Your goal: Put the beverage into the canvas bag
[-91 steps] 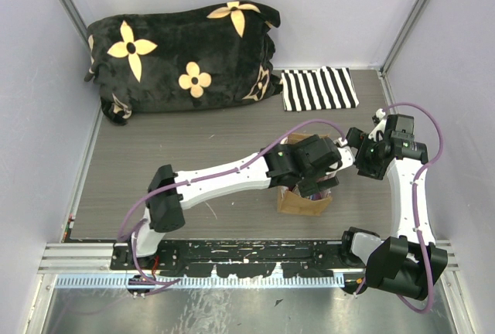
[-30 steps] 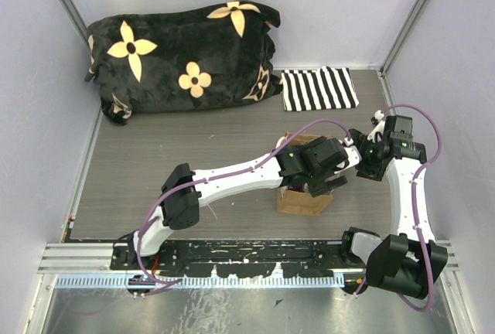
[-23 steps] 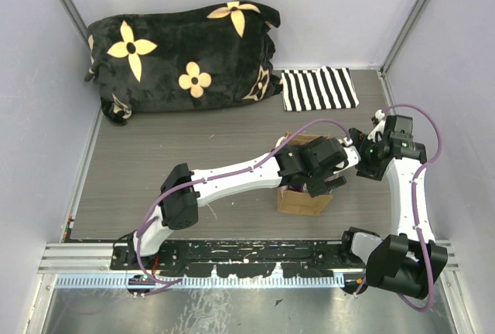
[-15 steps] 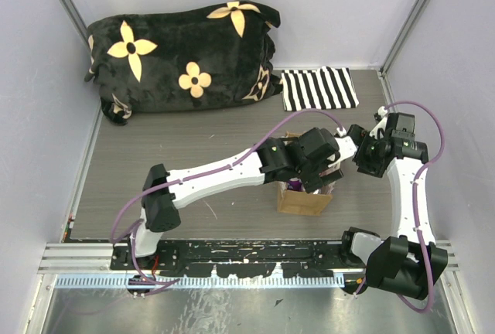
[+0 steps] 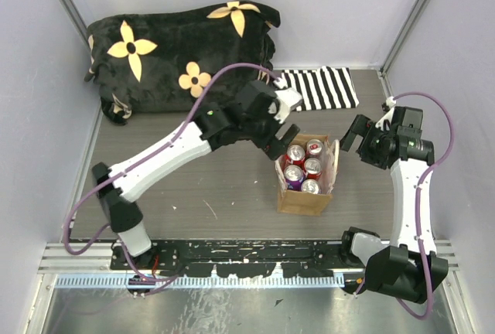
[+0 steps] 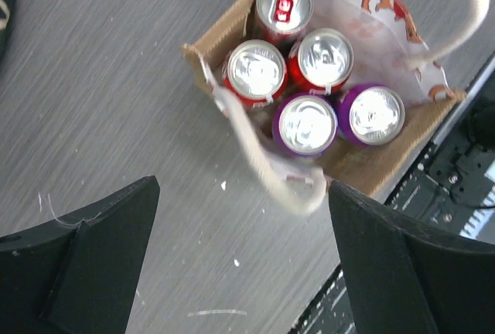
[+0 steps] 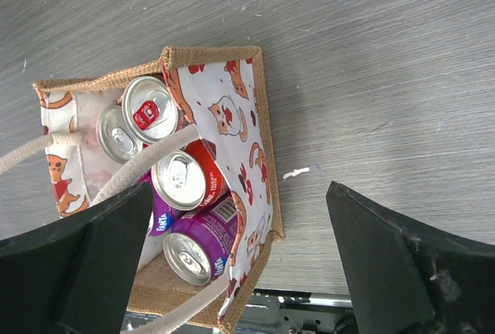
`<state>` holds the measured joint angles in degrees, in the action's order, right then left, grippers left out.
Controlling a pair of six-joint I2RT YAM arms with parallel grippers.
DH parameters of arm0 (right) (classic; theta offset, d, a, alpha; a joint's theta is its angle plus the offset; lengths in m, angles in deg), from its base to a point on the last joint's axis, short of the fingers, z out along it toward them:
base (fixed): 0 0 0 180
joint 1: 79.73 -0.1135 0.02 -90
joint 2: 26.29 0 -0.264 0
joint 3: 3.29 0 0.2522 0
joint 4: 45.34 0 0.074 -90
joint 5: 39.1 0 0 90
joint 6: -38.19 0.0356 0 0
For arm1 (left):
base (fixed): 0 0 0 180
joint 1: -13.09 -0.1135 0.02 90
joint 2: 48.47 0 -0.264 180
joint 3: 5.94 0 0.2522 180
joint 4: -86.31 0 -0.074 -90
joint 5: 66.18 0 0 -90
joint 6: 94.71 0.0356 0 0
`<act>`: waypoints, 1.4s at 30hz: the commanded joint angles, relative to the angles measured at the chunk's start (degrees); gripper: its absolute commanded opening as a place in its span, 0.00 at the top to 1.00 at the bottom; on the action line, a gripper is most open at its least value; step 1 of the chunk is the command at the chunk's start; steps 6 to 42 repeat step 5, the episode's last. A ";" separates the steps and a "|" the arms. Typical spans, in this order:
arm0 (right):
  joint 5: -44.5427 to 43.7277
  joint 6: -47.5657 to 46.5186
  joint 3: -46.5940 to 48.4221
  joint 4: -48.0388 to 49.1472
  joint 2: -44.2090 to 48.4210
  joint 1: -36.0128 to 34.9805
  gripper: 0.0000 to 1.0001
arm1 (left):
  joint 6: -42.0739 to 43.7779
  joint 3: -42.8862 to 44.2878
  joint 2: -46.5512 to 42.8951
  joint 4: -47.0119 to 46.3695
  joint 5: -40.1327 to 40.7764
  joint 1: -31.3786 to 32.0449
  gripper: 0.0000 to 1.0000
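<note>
The canvas bag (image 5: 300,202) stands upright on the table, right of the middle, with its cream handles (image 6: 259,148) loose. Several beverage cans (image 5: 303,167), red and purple, stand inside it; they show in the left wrist view (image 6: 321,52) and the right wrist view (image 7: 182,179). My left gripper (image 5: 280,134) is open and empty, above and just left of the bag's back corner (image 6: 244,187). My right gripper (image 5: 349,134) is open and empty, just right of the bag and apart from it (image 7: 240,187).
A black cushion (image 5: 182,56) with cream flowers lies at the back left. A black-and-white striped cloth (image 5: 319,88) lies at the back, behind the bag. Grey walls close in the sides and a metal rail (image 5: 247,257) runs along the near edge.
My left gripper has lifted out of the bag and swung back and left, now open and empty. The cans in the bag are uncovered. My right gripper has risen slightly.
</note>
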<state>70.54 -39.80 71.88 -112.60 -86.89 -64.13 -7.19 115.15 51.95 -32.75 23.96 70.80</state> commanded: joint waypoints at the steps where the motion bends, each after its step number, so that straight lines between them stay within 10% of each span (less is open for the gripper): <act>1: 0.57 2.13 1.67 3.15 2.16 -0.03 0.00 | -1.19 -5.47 -7.04 -1.08 -4.87 -1.41 0.02; 42: 0.64 2.73 1.21 3.14 2.57 -0.01 0.00 | -1.68 -8.40 -9.63 -1.10 -6.56 -3.91 0.02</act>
